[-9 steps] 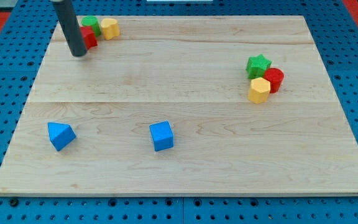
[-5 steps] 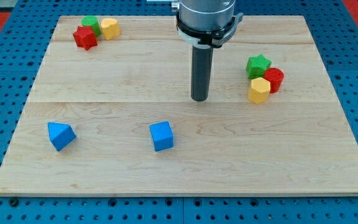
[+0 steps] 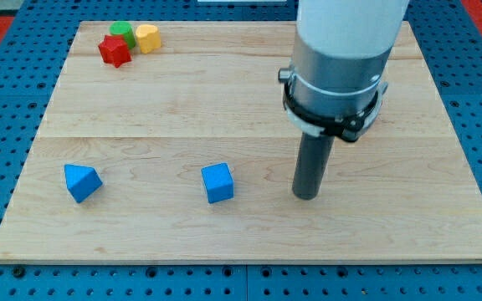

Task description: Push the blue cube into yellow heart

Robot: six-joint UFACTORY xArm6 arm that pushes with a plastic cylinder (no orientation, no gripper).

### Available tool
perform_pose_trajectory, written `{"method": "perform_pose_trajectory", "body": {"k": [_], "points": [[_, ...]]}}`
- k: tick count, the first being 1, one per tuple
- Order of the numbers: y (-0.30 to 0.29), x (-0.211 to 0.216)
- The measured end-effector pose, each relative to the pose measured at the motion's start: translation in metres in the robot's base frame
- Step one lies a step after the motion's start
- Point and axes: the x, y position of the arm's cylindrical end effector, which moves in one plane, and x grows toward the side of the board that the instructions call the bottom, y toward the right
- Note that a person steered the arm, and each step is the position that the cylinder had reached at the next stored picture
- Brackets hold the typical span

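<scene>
- Camera view shows a pale wooden board (image 3: 141,109) lying on a blue pegboard (image 3: 7,100).
- My tip (image 3: 306,196) rests on the board in its lower right half, nearer the bottom edge than the top.
- No claw is fitted: the arm ends in a plain dark rod that holds nothing.
- The blue cube (image 3: 217,182) sits near the bottom edge, a little left of the middle; my tip is to its right at about the same level, apart from it and not touching.
- A blue wedge (image 3: 82,181) lies near the bottom left corner, well apart from the cube.
- The yellow heart (image 3: 147,38) sits near the top left corner, far from the cube.
- A green block (image 3: 121,31), its shape partly hidden, is just to the left of the heart, and a red star (image 3: 115,51) lies just below that green block, towards the bottom edge.
- The arm's wide grey body (image 3: 341,50) covers part of the board's right side.
</scene>
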Motion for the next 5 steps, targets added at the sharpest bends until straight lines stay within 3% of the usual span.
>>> {"method": "perform_pose_trajectory", "body": {"k": [1,4,5], "points": [[-0.078,0.009],[-0.193,-0.176],[-0.197,-0.236]]}}
